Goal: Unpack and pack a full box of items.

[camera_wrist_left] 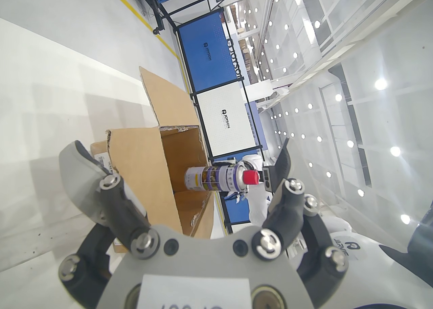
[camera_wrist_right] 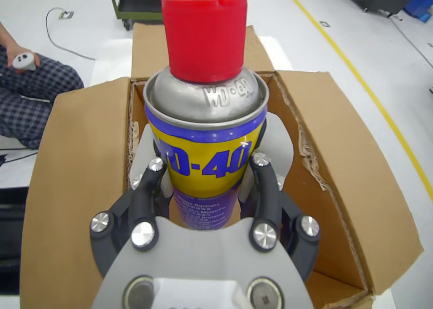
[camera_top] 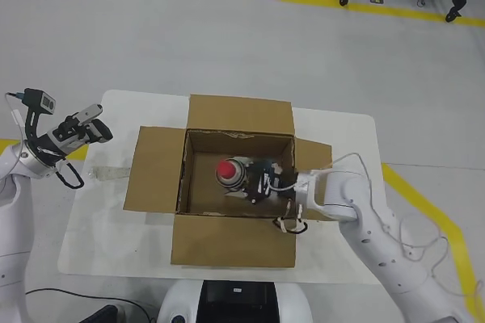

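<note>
Inside box [camera_top: 155, 169], spray can [camera_top: 229, 170] central; room around it, seemingly.

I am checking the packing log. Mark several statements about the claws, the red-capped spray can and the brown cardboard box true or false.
1. The right claw is shut on the blue-and-yellow metal spray can with a red cap. True.
2. The left claw holds a second can. False: it is open and empty, off to the box's side.
3. The brown cardboard box has its flaps folded shut. False: they are spread open.
4. The spray can is over the box's opening, cap uppermost. True.
</note>
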Robot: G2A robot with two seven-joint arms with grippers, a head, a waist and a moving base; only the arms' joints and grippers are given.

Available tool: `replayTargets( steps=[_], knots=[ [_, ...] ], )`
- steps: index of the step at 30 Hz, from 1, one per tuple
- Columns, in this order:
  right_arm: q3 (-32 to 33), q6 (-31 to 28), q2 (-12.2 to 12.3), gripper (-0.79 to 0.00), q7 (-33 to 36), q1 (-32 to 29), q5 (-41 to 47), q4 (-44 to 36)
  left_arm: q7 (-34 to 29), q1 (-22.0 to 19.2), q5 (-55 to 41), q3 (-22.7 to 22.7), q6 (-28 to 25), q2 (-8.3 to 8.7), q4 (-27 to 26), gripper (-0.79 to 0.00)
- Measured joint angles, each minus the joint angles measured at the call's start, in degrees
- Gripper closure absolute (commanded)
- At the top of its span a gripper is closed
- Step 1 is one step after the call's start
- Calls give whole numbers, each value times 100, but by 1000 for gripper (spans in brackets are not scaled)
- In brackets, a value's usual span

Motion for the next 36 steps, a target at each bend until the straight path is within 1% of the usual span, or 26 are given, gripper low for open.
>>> replayTargets(
  steps=[4,8,14,21,24,36],
  knots=[
    [-261,-74,-46,0,542,280,109,143,0,0,0,0,0,0,0,-785],
    [-460,-19,-83,0,1153,495,304,264,0,0,0,0,0,0,0,-785],
    [-723,178,-157,0,1855,808,719,550,0,0,0,0,0,0,0,-785],
    [-1254,400,-328,0,2805,1340,1266,1096,0,0,0,0,0,0,0,-785],
    [-1468,424,-405,0,3059,1522,1485,1275,0,0,0,0,0,0,0,-785],
    [-2043,491,-639,0,3514,1962,1929,1859,0,0,0,0,0,0,0,-785]
  ],
)
